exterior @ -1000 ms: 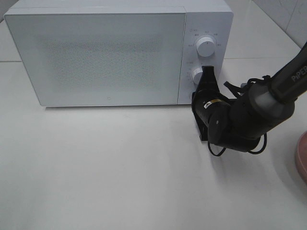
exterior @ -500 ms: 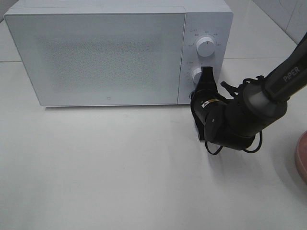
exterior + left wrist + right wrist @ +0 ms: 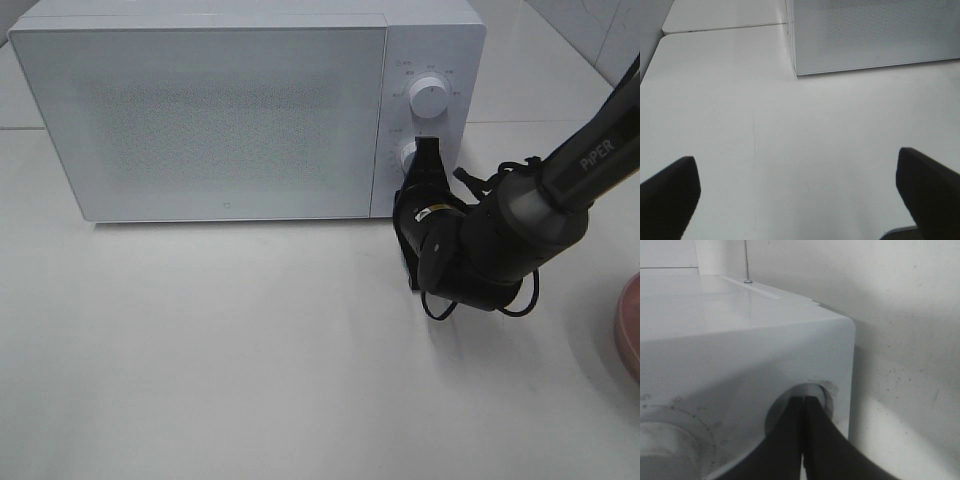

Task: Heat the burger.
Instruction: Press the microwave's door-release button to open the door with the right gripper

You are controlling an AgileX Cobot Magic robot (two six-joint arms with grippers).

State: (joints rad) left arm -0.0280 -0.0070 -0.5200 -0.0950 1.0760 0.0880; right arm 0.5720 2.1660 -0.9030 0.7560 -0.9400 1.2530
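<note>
A: Entry one, writing?
B: "PiPER" in white on the right arm (image 3: 598,155), behind the right end effector (image 3: 428,150). Small marks ring both knobs but are too small to read.
A: Right end effector, state?
B: Fingers pressed together, with nothing between them. The tips are at the lower knob (image 3: 410,155) of the microwave (image 3: 245,110). The wrist view shows them meeting on its round face. The upper knob (image 3: 430,97) sits just above the tips, apart from them.
A: Left end effector (image 3: 800,192)?
B: Spread wide, holding nothing. Its two dark fingers (image 3: 667,192) flank the bare white table (image 3: 790,125).
A: Containers?
B: Microwave, door (image 3: 195,120) shut, just beside the right tips. Its speckled panel hides the inside. Pink plate (image 3: 630,335), well apart from the right end effector, past the arm. Only a sliver of rim shows at the frame edge.
A: Burger?
B: It shows in no view, so I cannot tell where it lies.
A: Edges, room?
B: Ahead of the left end effector, open table runs to the microwave's lower front edge and corner, and a seam crosses the table beyond. Nearer the camera than the right end effector, there is more open table.
</note>
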